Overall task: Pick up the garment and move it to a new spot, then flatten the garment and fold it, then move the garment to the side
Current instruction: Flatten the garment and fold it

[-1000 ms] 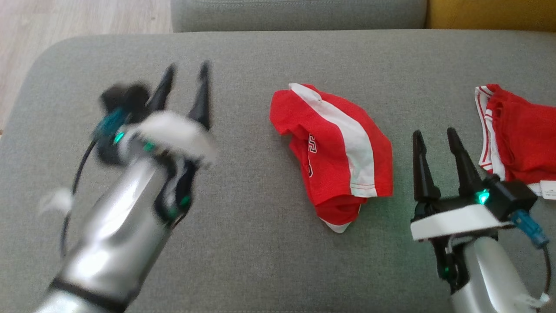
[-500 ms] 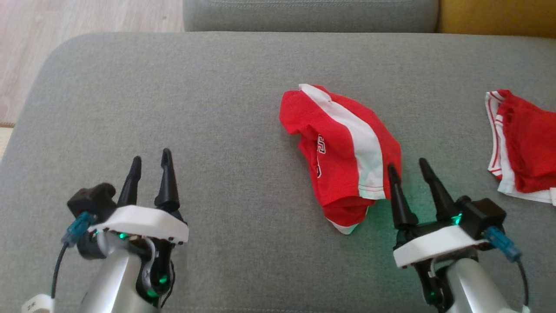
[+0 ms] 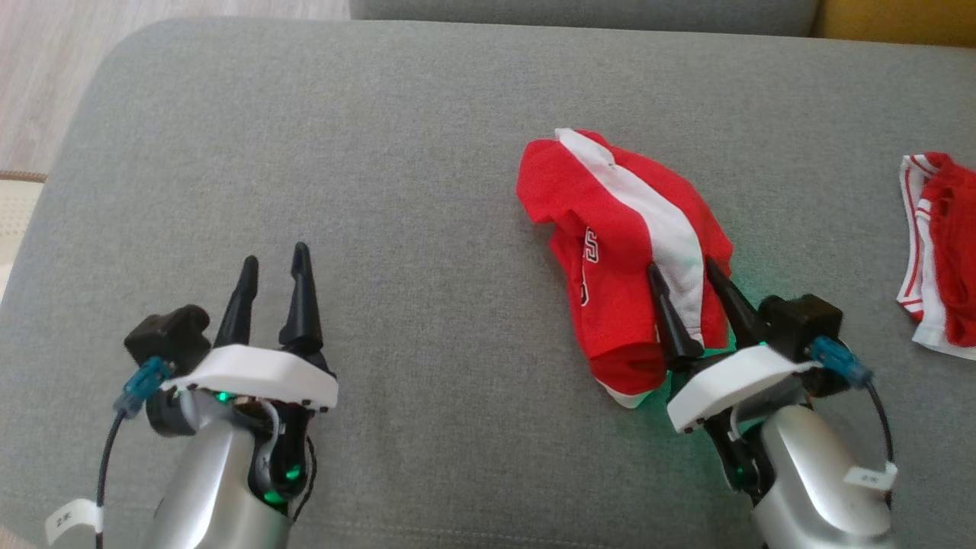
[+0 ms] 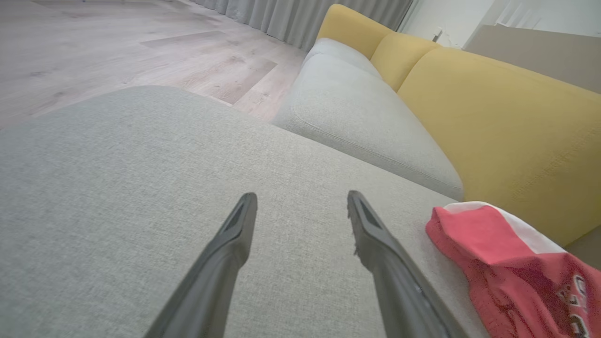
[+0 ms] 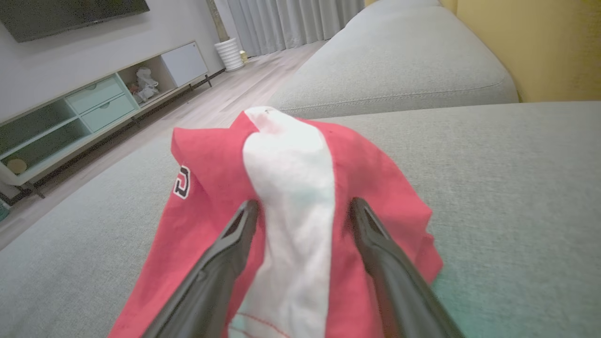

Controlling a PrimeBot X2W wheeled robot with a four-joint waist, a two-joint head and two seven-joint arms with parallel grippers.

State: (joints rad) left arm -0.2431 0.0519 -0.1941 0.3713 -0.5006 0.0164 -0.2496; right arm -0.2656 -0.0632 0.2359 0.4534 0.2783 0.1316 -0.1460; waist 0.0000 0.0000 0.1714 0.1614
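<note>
From the head view, a second red piece [image 3: 942,259] lies far right on the grey sofa [image 3: 427,152]. The right wrist view shows a cabinet [image 5: 94,103] across the room. The garment [image 3: 625,252], crumpled red with a white stripe, lies right of centre. The wide-open right gripper [image 3: 682,264] straddles its stripe, holding nothing. The left gripper [image 3: 275,253] is open and empty.

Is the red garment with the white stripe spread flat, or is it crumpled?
Crumpled. The red garment lies bunched on the grey cushion, its cloth humped and overlapping itself, not flat.

Wide-spread right hand [image 3: 681,264] over crumpled red garment [image 3: 610,198]
</note>
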